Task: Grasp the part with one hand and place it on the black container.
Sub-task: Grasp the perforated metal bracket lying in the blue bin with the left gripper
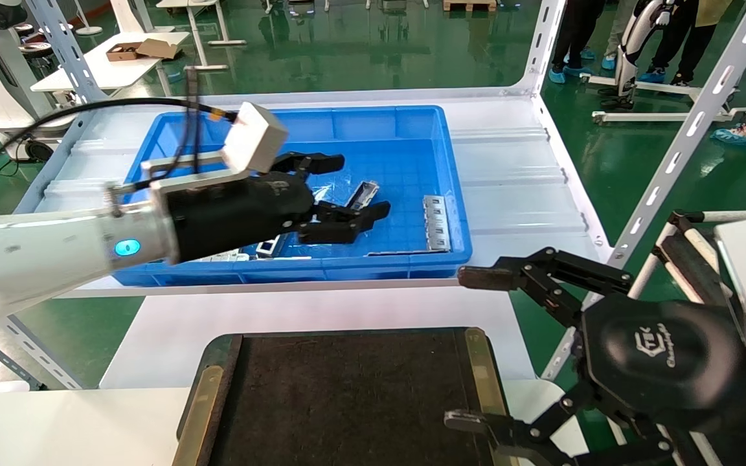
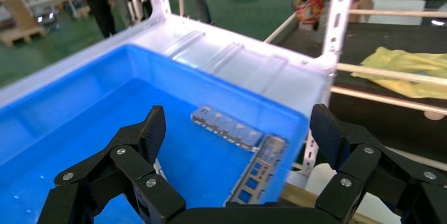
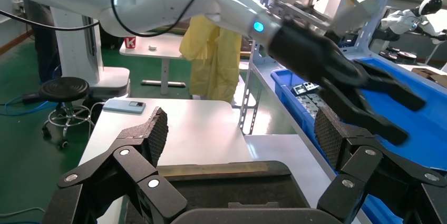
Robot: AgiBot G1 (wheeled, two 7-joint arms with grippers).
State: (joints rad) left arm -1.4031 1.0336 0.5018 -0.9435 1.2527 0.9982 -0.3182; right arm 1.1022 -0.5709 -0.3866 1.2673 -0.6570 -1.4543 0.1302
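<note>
The part (image 1: pixel 436 223), a slim grey channel strip with small cutouts, lies in the blue bin along its right wall. It also shows in the left wrist view (image 2: pixel 226 126). My left gripper (image 1: pixel 364 185) hovers over the bin floor to the left of the part, open and empty (image 2: pixel 237 121). The black container (image 1: pixel 347 388), a flat dark tray with brass side strips, sits on the white table in front of the bin, and its bed looks bare (image 3: pixel 221 192). My right gripper (image 1: pixel 463 349) is open and empty over the tray's right edge (image 3: pixel 240 124).
The blue bin (image 1: pixel 405 123) stands on a white shelf. A small grey strip (image 1: pixel 363 194) lies below my left fingers. A ladder-like strip (image 2: pixel 258 174) lies by the front right corner. Flat grey plates (image 1: pixel 269 249) lie at the front left. A slanted rack post (image 1: pixel 677 149) stands to the right.
</note>
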